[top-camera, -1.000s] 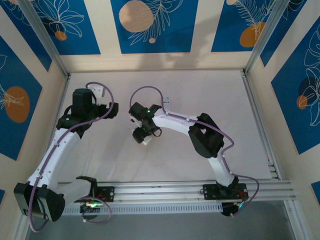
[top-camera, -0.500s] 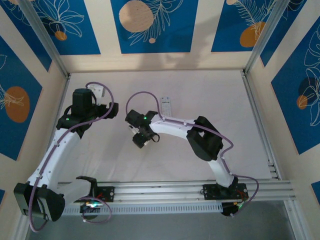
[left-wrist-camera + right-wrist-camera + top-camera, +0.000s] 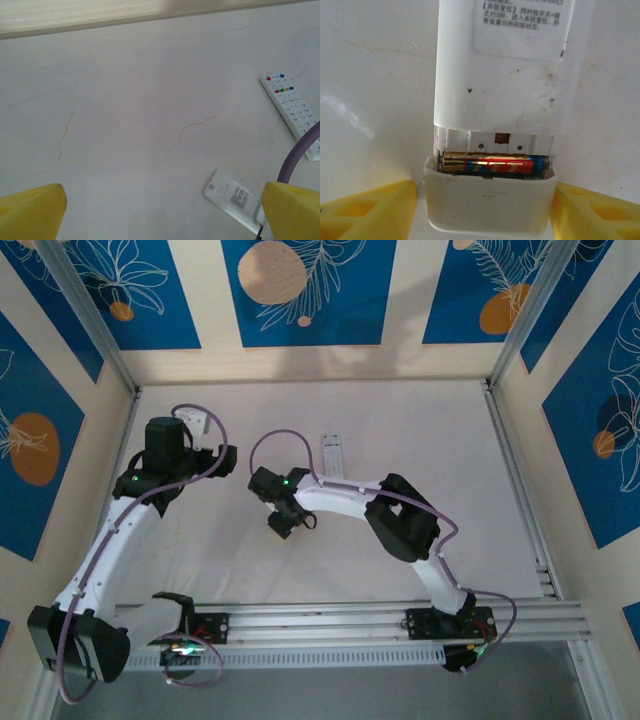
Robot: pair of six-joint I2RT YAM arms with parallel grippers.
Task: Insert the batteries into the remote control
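Gold-foil cylindrical battery with red and blue bands (image 3: 492,164): lies crosswise in the open bay of the white plastic remote control (image 3: 505,75), lower centre of frame. One cell loaded, any second hidden. White sliding cover (image 3: 489,202) not yet closed.

Right gripper (image 3: 483,212): points down, straddles the cover end, yellow fingers (image 3: 370,210) apart. Contact cannot be told.

Left gripper (image 3: 162,210): spread wide, holds nothing, hovers above the pale table (image 3: 125,100).

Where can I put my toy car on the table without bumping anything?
Bare table lies between the right arm and the right rail, and along the back wall. The middle is crowded: the face-up remote, the face-down remote and the right gripper.
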